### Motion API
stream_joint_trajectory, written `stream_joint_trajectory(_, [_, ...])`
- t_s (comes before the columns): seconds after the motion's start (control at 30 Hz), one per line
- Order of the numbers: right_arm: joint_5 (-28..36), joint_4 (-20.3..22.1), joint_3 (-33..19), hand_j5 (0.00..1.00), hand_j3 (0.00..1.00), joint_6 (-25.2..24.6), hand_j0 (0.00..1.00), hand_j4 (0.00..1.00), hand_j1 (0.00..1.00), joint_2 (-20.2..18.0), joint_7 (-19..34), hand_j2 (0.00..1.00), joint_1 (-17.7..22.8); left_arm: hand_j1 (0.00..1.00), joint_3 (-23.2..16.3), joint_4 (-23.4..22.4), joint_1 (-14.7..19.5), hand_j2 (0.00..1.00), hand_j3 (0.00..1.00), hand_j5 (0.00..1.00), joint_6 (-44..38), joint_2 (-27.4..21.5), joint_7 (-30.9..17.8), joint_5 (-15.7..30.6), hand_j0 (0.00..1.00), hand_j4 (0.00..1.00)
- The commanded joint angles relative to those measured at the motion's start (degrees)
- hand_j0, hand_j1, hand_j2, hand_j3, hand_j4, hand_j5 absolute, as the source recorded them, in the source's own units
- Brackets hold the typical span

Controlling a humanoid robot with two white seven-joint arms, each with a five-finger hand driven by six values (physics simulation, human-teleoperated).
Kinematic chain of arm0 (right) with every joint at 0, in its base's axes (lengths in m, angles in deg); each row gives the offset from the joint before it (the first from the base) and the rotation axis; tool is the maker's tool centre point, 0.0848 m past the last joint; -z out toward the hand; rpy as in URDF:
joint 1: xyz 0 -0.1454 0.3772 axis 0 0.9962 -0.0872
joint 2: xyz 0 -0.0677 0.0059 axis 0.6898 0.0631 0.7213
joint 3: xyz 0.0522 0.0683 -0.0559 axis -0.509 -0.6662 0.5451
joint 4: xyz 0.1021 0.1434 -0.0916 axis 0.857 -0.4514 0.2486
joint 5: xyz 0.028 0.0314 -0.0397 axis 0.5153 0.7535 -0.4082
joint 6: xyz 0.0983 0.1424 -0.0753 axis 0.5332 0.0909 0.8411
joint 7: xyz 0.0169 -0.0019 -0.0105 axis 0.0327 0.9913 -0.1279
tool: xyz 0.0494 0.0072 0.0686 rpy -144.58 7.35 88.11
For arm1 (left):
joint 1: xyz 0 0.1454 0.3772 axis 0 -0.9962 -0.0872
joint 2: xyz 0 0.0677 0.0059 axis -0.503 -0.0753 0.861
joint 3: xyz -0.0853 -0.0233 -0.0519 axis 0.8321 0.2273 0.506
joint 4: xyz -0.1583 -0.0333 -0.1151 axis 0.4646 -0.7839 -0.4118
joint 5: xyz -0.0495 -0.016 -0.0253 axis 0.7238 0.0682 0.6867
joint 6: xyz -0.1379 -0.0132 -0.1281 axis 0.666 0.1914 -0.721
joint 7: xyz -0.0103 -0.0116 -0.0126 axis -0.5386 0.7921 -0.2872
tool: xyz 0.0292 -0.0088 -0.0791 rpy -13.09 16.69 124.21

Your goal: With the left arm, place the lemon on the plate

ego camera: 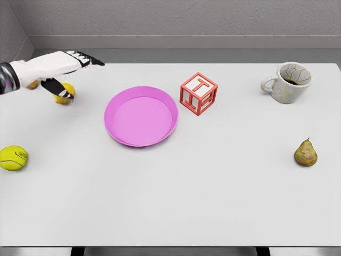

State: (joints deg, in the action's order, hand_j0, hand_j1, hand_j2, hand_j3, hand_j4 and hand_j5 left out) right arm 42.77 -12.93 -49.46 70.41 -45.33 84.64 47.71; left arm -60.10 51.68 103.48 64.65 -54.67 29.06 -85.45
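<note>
The yellow lemon (67, 94) lies on the white table at the far left, left of the pink plate (121, 105). My left hand (75, 73) reaches in from the left edge and hovers just above the lemon. Its fingers (89, 60) stretch out flat toward the plate, and the dark thumb (55, 88) points down across the lemon's left side. The hand is open and does not enclose the lemon. The plate holds nothing. The right arm does not show.
A small orange-yellow thing (33, 84) peeks out from under my left forearm. A tennis ball (13, 158) sits at the left edge, a red letter cube (199, 94) right of the plate, a cracked-pattern mug (289, 82) far right, and a pear (305, 153) below it.
</note>
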Motion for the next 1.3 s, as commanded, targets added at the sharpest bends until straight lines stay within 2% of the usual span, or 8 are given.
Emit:
stream_joint_trajectory(0.0, [0.0, 0.0, 0.0, 1.0, 1.0, 0.0, 1.0, 1.0, 1.0, 0.0, 0.0, 1.0, 0.0, 1.0, -1.8, -3.9, 0.0, 1.0, 1.0, 1.0, -0.3, 1.0, 0.0, 0.3, 1.0, 1.0])
stream_joint_trajectory(0.03, [0.0, 0.0, 0.0, 1.0, 1.0, 0.0, 1.0, 1.0, 1.0, 0.0, 0.0, 1.0, 0.0, 1.0, -2.5, -6.5, 1.1, 1.0, 1.0, 1.0, -0.3, 1.9, 0.0, 0.3, 1.0, 1.0])
stream_joint_trajectory(0.13, [0.0, 0.0, 0.0, 1.0, 1.0, 0.0, 1.0, 1.0, 1.0, 0.0, 0.0, 1.0, 0.0, 1.0, -3.1, -8.9, 1.1, 1.0, 1.0, 1.0, -0.3, 2.8, 0.0, 0.2, 1.0, 1.0])
stream_joint_trajectory(0.47, [0.0, 0.0, 0.0, 1.0, 1.0, 0.0, 1.0, 1.0, 1.0, 0.0, 0.0, 1.0, 0.0, 1.0, -3.1, -10.7, 1.1, 1.0, 1.0, 1.0, -0.4, 3.0, 0.0, 0.1, 1.0, 1.0])
stream_joint_trajectory(0.7, [0.0, 0.0, 0.0, 1.0, 1.0, 0.0, 1.0, 1.0, 1.0, 0.0, 0.0, 1.0, 0.0, 1.0, -3.1, -17.5, 2.9, 1.0, 1.0, 1.0, -0.4, 3.0, 0.0, -0.1, 1.0, 1.0])
stream_joint_trajectory(0.93, [0.0, 0.0, 0.0, 1.0, 1.0, 0.0, 1.0, 1.0, 1.0, 0.0, 0.0, 1.0, 0.0, 1.0, -3.1, -19.6, 2.9, 1.0, 1.0, 1.0, -0.5, 3.0, 0.0, -0.3, 1.0, 1.0])
stream_joint_trajectory(1.27, [0.0, 0.0, 0.0, 1.0, 1.0, 0.0, 1.0, 1.0, 1.0, 0.0, 0.0, 1.0, 0.0, 1.0, -3.1, -22.7, 4.7, 1.0, 1.0, 1.0, -0.5, 3.1, 0.0, -0.7, 1.0, 1.0])
